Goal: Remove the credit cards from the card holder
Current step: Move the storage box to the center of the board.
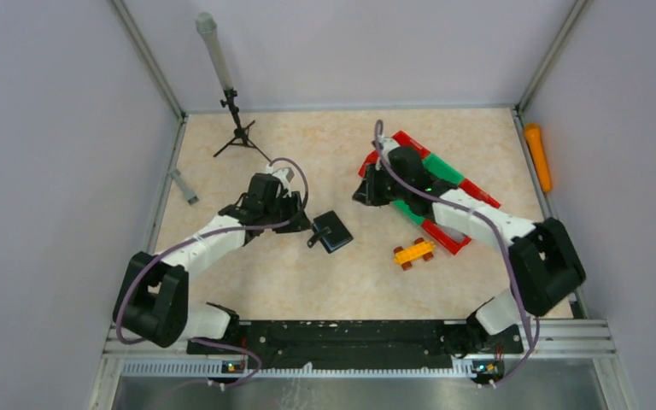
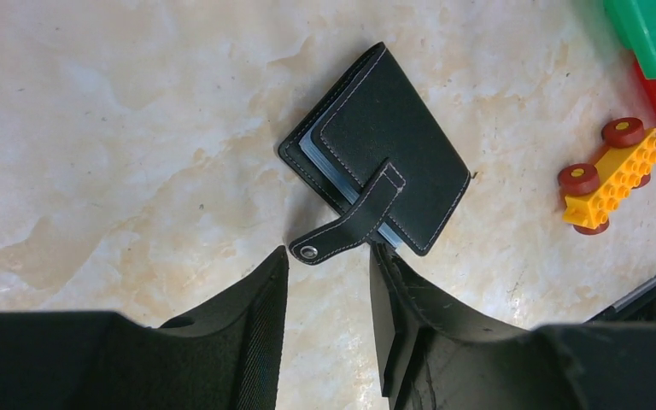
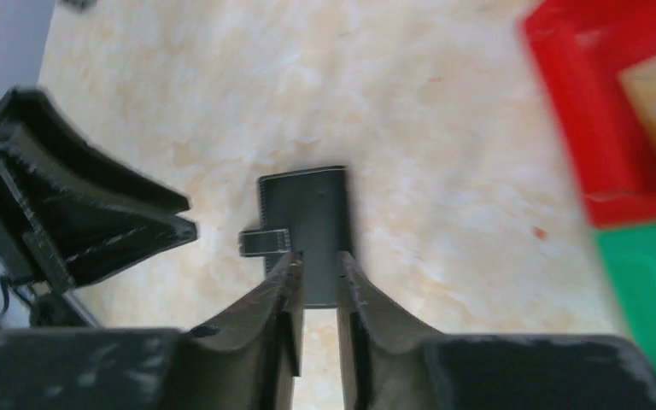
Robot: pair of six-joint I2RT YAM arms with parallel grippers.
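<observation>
Left gripper (image 2: 329, 252) stood with jaws apart, empty (right gripper (image 3: 318, 258) barely parted).
Small black stitched card holder (image 2: 393, 128) lay folded; no cards out.

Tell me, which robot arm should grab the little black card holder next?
Left. The left gripper is open, with the card holder's loose strap tab right at its fingertips. The right gripper stands farther off, beside the red tray.
</observation>
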